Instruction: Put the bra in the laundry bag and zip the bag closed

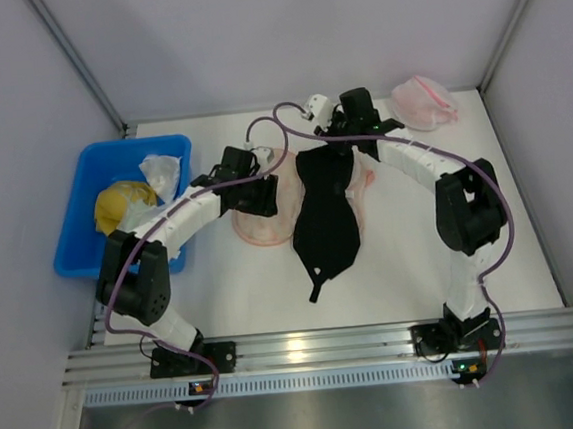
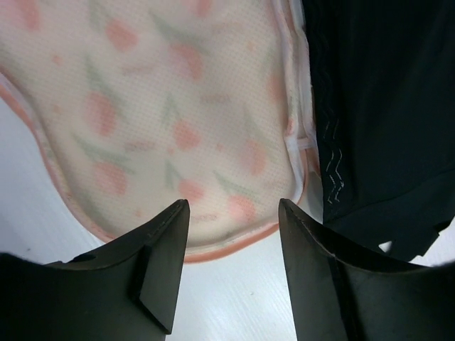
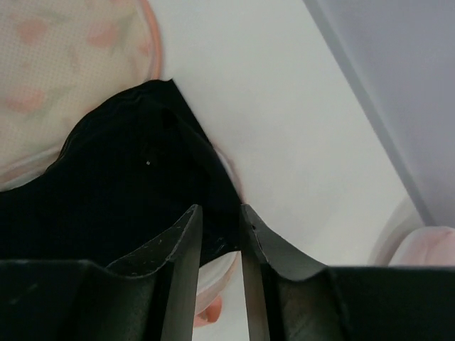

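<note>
The bra [image 1: 327,216] is light, limp black cloth with thin straps. My guess is it will sag, fold and drag instead of sliding as one piece, so a pinch on the thicker band or cup edge should hold better than one on a strap. It lies stretched over the right side of the laundry bag [image 1: 262,217] in the middle of the counter [image 1: 421,263], with its lower end and a strap trailing off toward the arms. The bag is soft mesh too, so it will likely bunch up if pushed. Its firmest hold is probably the trimmed zipper edge. The left pincer [image 2: 234,263] hangs with its jaws well apart and nothing in them, above the bag's rounded pink rim. The right pincer [image 3: 222,266] sits at the bra's far end with its jaws a narrow slit apart, and I see no cloth caught between them. Only the overhead view shows the whole garment and how much of it hangs outside the bag. The left wrist view shows the bag's white-trimmed edge right beside the bra, though I cannot tell if that edge is open. The right wrist view shows the bra's corner overlapping the bag's rim.
</note>
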`<state>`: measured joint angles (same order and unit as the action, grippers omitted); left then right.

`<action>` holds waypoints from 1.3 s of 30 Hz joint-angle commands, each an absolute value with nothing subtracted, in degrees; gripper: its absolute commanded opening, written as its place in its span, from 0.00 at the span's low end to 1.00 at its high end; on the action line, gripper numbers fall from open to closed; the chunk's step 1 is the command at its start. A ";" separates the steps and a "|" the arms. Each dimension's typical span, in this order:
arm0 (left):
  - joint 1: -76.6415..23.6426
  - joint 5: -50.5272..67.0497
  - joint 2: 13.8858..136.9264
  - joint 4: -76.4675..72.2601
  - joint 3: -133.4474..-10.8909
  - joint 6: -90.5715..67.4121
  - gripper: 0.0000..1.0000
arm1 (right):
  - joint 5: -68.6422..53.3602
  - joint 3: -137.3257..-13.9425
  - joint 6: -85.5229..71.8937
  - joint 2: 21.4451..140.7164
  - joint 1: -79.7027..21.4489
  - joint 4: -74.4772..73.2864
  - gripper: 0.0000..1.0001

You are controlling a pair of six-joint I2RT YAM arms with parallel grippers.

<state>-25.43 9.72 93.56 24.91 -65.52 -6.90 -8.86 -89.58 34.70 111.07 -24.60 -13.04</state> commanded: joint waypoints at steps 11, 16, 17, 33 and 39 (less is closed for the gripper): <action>-23.56 5.09 102.56 25.05 -71.98 -7.29 0.60 | -17.93 -99.49 15.92 121.19 -17.49 -34.44 0.37; -22.33 5.80 104.06 25.84 -72.51 -6.68 0.60 | -18.90 -95.38 9.86 123.75 -17.05 -36.13 0.30; -22.06 5.80 103.98 25.93 -72.42 -6.24 0.60 | -19.16 -94.40 8.89 123.75 -17.05 -35.78 0.29; -21.53 5.89 104.41 29.35 -73.73 -0.97 0.60 | -28.90 -64.18 -3.33 104.71 -17.14 -37.26 0.20; -21.53 9.47 108.01 31.46 -77.77 2.37 0.60 | -38.12 -58.54 1.81 89.77 -18.10 -41.29 0.27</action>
